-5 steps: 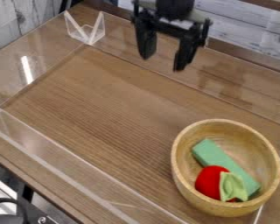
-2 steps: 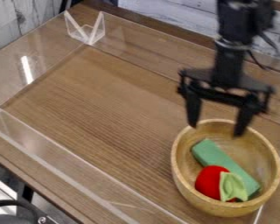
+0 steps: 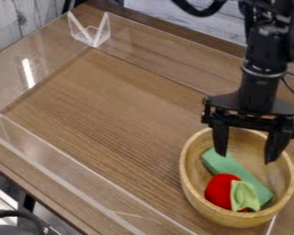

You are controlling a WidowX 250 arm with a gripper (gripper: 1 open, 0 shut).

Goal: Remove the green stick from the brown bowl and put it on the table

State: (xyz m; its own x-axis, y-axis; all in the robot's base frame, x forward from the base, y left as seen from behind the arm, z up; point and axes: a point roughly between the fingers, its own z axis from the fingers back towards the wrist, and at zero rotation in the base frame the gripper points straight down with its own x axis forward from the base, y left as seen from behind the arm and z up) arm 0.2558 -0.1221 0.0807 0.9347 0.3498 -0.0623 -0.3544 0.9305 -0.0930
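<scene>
Nearest, the bowl (image 3: 200, 195) sits on the table (image 3: 100, 110) and holds a red strawberry toy (image 3: 226, 191) with the green stick (image 3: 217, 163) lying just behind it. Above the bowl's far half hangs the gripper (image 3: 249, 142), fingers spread wide, holding nothing.

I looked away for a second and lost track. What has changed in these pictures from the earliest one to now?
The black robot gripper swept from the far top of the picture to the right and down, and now hangs open over the round light-tan wooden bowl. It has gripped nothing. The mid-green rectangular stick and the red strawberry toy lie in the bowl as before.
</scene>
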